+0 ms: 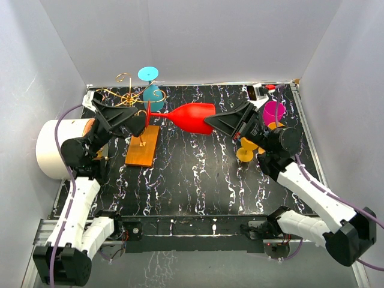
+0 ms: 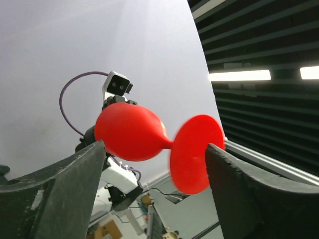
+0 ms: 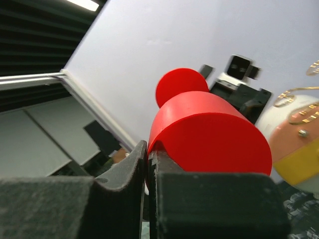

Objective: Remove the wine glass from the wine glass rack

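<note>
Right gripper (image 1: 210, 123) is clamped on the bowl rim of the red wine glass (image 1: 189, 115); my left gripper (image 1: 146, 117) stands spread around its foot. The glass hangs sideways in the air, just beside the wine glass rack (image 1: 129, 96) at ten o'clock. I judge that this thin rim pinch could let the glass pivot and drop onto the black marbled table (image 1: 198, 180), which is boxed in by white walls.
</note>
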`<control>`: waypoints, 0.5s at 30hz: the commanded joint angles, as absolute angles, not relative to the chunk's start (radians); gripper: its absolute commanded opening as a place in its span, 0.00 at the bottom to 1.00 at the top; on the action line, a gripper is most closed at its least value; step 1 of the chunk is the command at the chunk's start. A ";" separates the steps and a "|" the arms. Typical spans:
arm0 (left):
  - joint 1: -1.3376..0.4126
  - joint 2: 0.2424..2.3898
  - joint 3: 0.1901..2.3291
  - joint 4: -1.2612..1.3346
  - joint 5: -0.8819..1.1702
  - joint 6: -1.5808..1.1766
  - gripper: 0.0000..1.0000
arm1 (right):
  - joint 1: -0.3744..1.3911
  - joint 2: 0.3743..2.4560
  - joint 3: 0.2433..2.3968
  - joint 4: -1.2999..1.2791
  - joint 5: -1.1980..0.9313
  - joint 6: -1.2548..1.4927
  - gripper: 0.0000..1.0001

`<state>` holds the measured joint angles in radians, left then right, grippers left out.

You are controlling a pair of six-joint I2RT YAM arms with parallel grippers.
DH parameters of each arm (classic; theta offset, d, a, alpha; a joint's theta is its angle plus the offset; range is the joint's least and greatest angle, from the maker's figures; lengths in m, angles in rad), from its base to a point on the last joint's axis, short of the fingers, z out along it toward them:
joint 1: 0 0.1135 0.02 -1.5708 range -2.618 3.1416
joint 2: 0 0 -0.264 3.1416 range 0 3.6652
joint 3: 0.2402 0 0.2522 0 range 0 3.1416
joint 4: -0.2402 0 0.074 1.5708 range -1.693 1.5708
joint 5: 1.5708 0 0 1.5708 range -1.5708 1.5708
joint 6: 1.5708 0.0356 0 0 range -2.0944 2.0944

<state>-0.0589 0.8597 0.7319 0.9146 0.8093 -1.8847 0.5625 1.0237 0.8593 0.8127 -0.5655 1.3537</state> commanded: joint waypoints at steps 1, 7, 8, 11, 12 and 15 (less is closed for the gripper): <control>-0.057 0.747 0.776 0.428 0.865 -1.556 0.99 | 0.560 0.885 0.874 0.315 -0.446 1.022 0.00; -0.057 0.703 0.952 -0.311 0.734 -1.033 0.99 | 0.560 0.732 0.899 -0.359 -0.083 0.747 0.00; -0.058 0.708 0.966 -0.372 0.721 -0.997 0.99 | 0.560 0.721 0.890 -0.418 -0.050 0.727 0.00; -0.057 0.715 0.969 -0.431 0.709 -0.956 0.99 | 0.560 0.728 0.876 -0.551 -0.050 0.675 0.00; -0.057 0.715 0.967 -0.430 0.708 -0.954 0.99 | 0.560 0.742 0.877 -0.585 -0.067 0.662 0.00; -0.057 0.728 0.972 -0.413 0.712 -0.952 0.99 | 0.559 0.830 0.908 -0.702 -0.120 0.590 0.00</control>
